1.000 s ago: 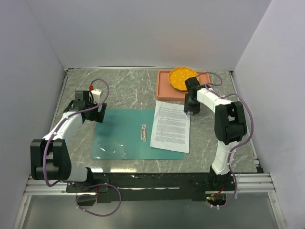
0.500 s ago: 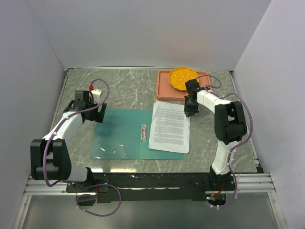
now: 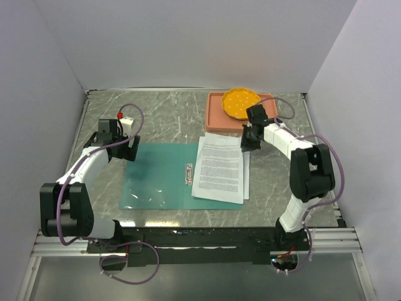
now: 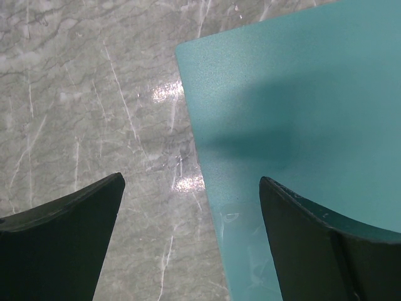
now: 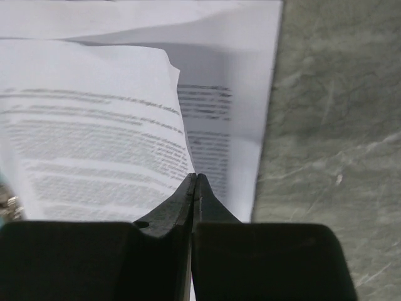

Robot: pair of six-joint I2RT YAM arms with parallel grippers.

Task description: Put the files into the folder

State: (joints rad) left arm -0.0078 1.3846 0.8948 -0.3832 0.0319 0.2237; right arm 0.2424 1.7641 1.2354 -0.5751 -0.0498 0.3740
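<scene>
The teal folder (image 3: 156,179) lies open and flat on the marble table, its small clip (image 3: 187,174) at the middle. The files (image 3: 219,168), white printed sheets, lie on the folder's right half and overhang its right edge. My right gripper (image 3: 248,143) is at the files' far right corner. In the right wrist view it (image 5: 196,178) is shut on the edge of the top sheet (image 5: 94,138), which is lifted off a lower sheet (image 5: 241,100). My left gripper (image 3: 128,152) is open and empty, its jaws either side of the folder's far left corner (image 4: 301,106).
A salmon-pink tray (image 3: 216,120) holding an orange dish (image 3: 241,102) stands just behind the files and my right gripper. White walls close off the left, back and right of the table.
My right gripper has pulled only the files' top sheet leftward, further onto the folder, and turned it slightly. The right elbow has swung out to the right. The left arm has not moved.
</scene>
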